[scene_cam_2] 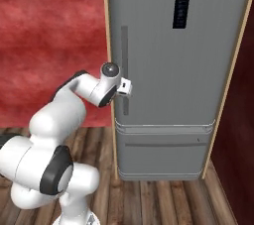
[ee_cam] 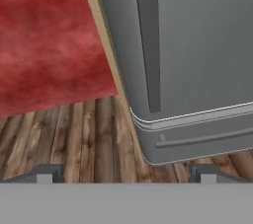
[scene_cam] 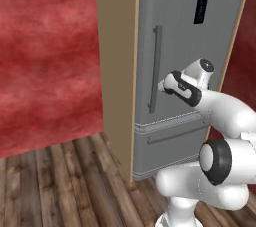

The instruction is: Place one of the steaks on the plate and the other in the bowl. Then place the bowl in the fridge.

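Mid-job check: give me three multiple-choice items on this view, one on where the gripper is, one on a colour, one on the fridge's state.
1. The gripper is nearest to:
A. the fridge's long vertical handle
B. the dark display panel
C. the floor

2. The wall beside the fridge is:
A. blue
B. red
C. white

3. The fridge's upper door is:
A. wide open
C. removed
B. closed

Answers: 1 A, the hand sits by the handle's lower part; 2 B, mottled red in all views; 3 B, the door lies flush, no shelves visible.
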